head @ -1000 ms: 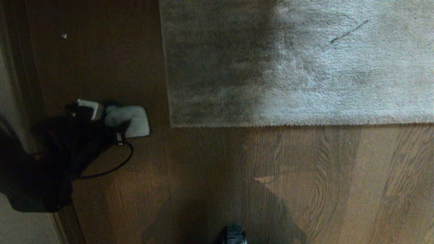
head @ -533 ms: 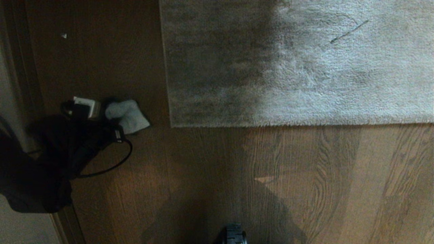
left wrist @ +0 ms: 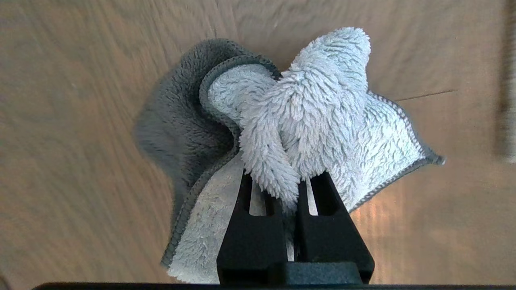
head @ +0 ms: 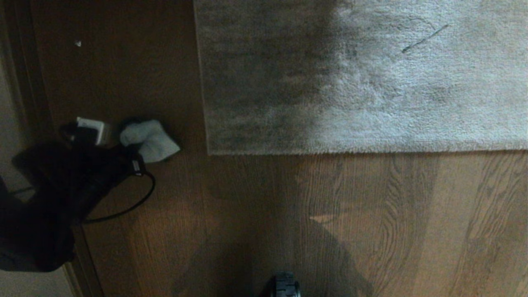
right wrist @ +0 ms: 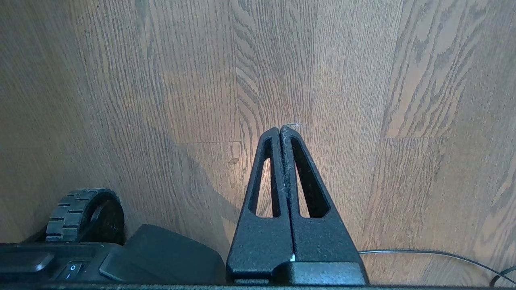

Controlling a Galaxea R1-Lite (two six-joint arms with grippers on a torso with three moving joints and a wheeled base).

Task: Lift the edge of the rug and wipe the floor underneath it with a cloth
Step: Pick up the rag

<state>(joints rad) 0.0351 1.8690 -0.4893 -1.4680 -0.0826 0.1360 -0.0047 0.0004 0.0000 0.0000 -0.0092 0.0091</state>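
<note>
So far we've only got the cloth (left wrist: 322, 121) pinched in our left pincer (left wrist: 288, 189), over the floor (head: 247, 214) left of the rug's near corner. Right pincer (right wrist: 284, 133) is closed, empty, parked. Rug edge (head: 350, 152) lies flat; lifting and wiping remain.

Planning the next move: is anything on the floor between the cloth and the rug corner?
Nothing visible. The left hand is shut on the cloth, and only bare floor lies between it and the rug corner. The rug edge lies flat, not yet lifted.
</note>
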